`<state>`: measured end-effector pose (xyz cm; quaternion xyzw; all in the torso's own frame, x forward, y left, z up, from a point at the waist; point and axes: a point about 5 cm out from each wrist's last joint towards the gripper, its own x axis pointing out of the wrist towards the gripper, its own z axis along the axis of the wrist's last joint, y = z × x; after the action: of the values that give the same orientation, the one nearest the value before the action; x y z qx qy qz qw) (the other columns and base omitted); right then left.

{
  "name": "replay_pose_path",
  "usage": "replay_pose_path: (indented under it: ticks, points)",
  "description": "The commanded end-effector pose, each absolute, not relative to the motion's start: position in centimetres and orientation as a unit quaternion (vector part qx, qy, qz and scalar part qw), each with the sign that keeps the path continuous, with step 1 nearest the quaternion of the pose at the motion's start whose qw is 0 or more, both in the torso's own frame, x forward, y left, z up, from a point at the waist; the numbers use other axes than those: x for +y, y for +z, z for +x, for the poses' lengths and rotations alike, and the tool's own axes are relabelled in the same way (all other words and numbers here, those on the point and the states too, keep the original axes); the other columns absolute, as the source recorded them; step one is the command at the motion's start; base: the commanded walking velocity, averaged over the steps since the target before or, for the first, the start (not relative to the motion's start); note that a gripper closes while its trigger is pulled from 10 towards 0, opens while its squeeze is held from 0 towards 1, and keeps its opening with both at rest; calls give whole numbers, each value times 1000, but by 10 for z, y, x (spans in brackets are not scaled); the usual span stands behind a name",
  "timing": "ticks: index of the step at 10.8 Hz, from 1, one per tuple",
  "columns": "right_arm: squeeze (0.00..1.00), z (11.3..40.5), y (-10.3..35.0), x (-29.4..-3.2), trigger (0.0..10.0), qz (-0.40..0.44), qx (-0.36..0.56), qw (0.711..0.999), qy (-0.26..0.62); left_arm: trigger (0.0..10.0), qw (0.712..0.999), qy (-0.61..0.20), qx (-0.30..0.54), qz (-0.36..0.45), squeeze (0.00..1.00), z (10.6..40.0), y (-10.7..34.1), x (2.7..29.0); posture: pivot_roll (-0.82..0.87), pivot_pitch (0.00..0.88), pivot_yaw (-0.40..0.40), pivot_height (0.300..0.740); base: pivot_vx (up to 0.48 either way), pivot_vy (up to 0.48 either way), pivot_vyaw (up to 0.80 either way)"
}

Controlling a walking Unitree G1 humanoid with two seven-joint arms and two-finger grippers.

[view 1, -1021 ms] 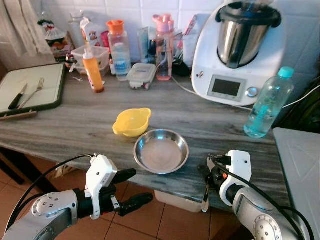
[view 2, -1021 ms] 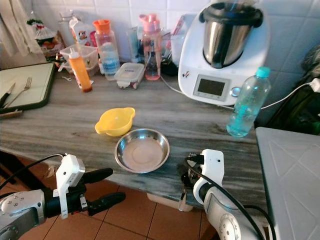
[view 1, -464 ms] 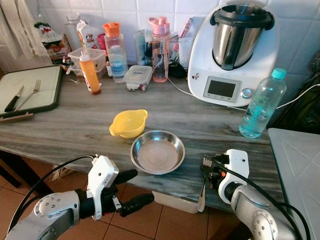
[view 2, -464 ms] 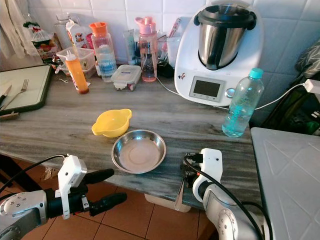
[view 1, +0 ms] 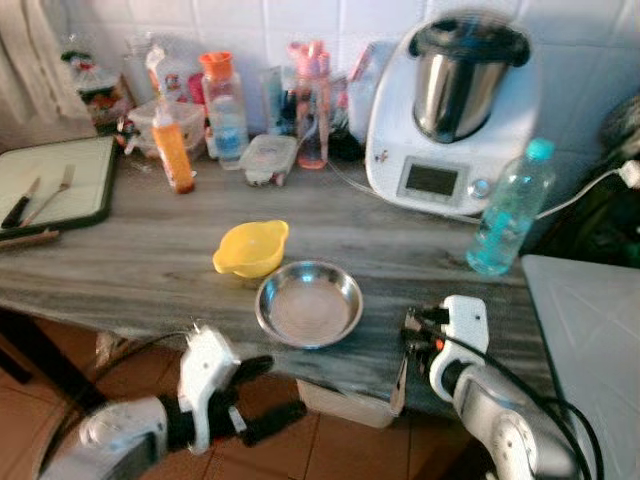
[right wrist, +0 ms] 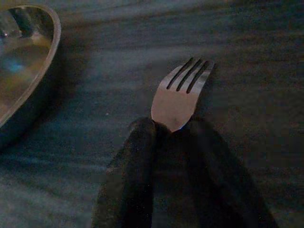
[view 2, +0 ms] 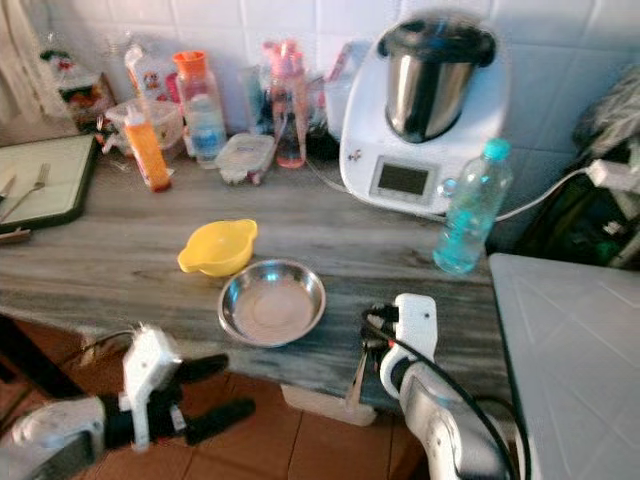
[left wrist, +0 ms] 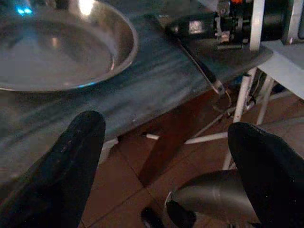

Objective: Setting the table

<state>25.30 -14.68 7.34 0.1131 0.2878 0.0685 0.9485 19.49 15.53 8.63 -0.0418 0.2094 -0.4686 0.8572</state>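
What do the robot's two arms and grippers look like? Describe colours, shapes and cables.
Both arms are rounded silver metal shells. Each wrist carries a boxy white housing, with thin black cables looping back along the arm. The left gripper has two long, rounded black fingers. The right gripper has matching black fingers, and orange-red details show near its wrist.

A kitchen corner with a grey desk against a white tiled wall.

The desk (view 1: 150,265) is long and grey with wavy streaks – it looks like wood or stone. Behind it the wall (view 1: 360,15) is made of white square tiles. Below, the floor (view 2: 320,445) has reddish-brown tiles. On the right stands a pale grey surface (view 2: 570,350) with faint crossing lines. Soft daylight falls over everything – the far left and right edges look darker.
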Motion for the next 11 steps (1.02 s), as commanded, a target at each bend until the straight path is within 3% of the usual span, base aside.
replay_pose_path:
  ticks: [1, 7, 9, 11]
  points:
    - [0, 245, 49, -148, 0, 105, 347, 930, 57, 10000, 857, -469, 209, -32, 0, 195, 84, 156, 122, 7, 38, 740, 0, 0, 0]
    - [0, 291, 64, -150, 0, 25, 266, 962, 55, 10000, 853, -484, 196, -30, 0, 194, 80, 153, 130, 15, 43, 740, 0, 0, 0]
    - [0, 291, 60, -149, 0, 19, 266, 962, 59, 10000, 861, -476, 173, -49, 0, 203, 108, 165, 142, 17, 32, 740, 0, 0, 0]
    - [0, 289, 55, -153, 0, 14, 267, 962, 58, 10000, 897, -427, 101, -57, 0, 221, 144, 174, 142, 15, 25, 740, 0, 0, 0]
